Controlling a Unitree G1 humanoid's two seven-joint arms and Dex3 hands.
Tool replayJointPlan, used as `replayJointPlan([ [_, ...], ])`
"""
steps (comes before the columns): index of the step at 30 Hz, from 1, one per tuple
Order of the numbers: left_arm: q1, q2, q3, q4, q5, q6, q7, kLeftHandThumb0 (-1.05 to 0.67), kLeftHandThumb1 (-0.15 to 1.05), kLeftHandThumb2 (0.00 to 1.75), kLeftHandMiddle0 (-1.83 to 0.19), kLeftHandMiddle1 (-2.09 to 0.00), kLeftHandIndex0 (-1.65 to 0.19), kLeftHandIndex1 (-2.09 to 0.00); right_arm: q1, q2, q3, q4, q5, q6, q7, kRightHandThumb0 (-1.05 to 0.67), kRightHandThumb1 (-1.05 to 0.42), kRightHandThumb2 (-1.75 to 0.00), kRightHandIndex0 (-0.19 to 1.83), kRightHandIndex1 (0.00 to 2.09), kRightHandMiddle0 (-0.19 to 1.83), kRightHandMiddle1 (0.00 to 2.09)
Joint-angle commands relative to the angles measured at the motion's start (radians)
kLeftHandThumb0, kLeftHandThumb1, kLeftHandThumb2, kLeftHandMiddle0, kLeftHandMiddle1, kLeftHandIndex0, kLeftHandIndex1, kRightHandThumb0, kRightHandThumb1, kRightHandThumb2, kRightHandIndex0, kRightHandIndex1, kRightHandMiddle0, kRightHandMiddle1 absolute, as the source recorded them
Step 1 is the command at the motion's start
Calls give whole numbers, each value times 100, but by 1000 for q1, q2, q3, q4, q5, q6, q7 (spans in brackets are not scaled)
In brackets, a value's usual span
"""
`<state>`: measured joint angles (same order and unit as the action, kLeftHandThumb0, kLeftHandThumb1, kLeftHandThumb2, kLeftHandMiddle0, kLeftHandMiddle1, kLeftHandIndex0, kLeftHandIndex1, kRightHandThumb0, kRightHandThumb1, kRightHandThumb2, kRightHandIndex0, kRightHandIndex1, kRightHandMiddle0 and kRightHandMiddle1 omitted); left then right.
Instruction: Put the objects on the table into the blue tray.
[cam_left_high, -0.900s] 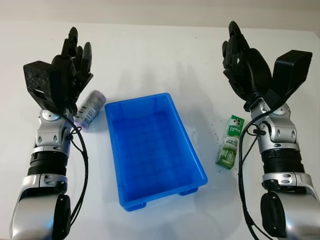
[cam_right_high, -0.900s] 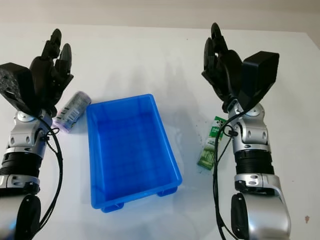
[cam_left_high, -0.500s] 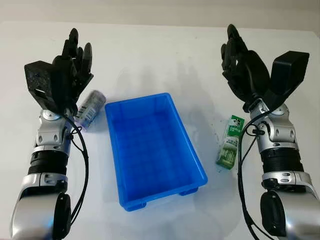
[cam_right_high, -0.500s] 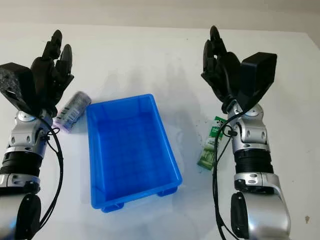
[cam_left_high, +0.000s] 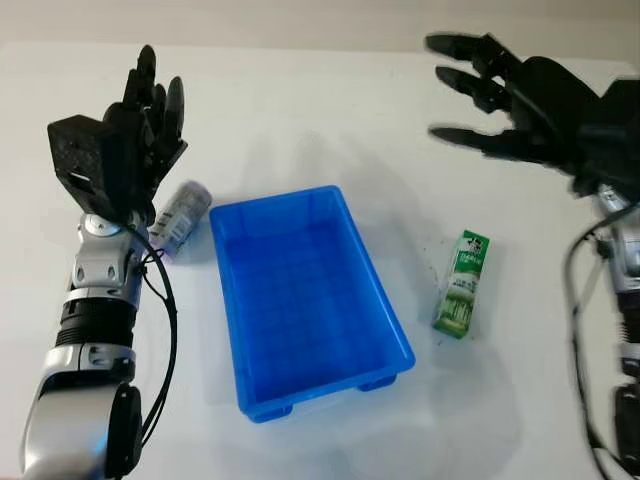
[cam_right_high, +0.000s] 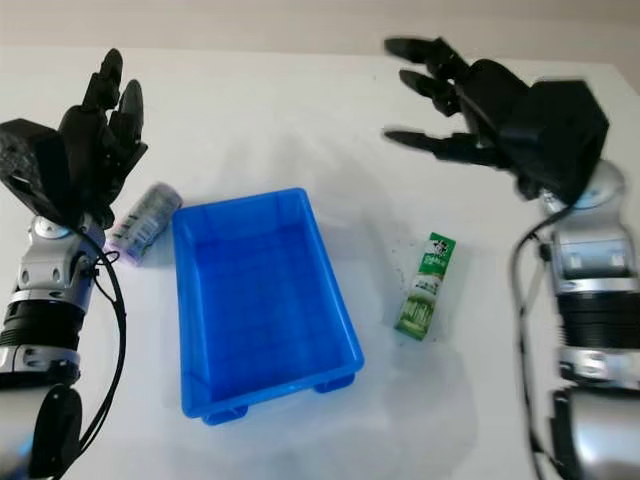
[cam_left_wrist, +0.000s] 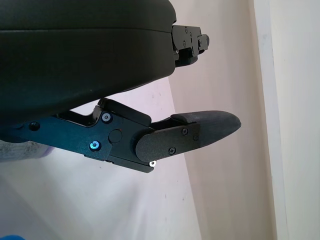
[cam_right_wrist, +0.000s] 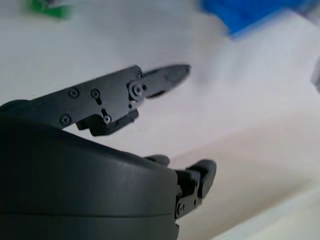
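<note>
White desk (cam_left_high: 300, 100). Blue tray (cam_left_high: 305, 300) sits mid-desk, nothing in it, long axis running near to far. Small can (cam_left_high: 178, 218) with a purple rim lies on its side just beside the tray's far-left corner. Green carton (cam_left_high: 460, 283) lies flat to the right of the tray, apart from it. Left hand (cam_left_high: 135, 140) is open, raised at the left, above and just left of the can. Right hand (cam_left_high: 505, 100) is open, held at the far right, beyond the carton.
</note>
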<state>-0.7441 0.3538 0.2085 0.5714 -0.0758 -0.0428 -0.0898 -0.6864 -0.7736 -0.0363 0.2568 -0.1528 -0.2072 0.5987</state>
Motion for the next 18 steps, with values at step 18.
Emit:
replayJointPlan([
  [18, -4, 14, 6, 26, -5, -24, -23, -64, 105, 59, 7, -5, 8, -5, 255, -258, 49, -171, -281, -387, -3, -7, -92, -8, 44, 8, 48, 5],
])
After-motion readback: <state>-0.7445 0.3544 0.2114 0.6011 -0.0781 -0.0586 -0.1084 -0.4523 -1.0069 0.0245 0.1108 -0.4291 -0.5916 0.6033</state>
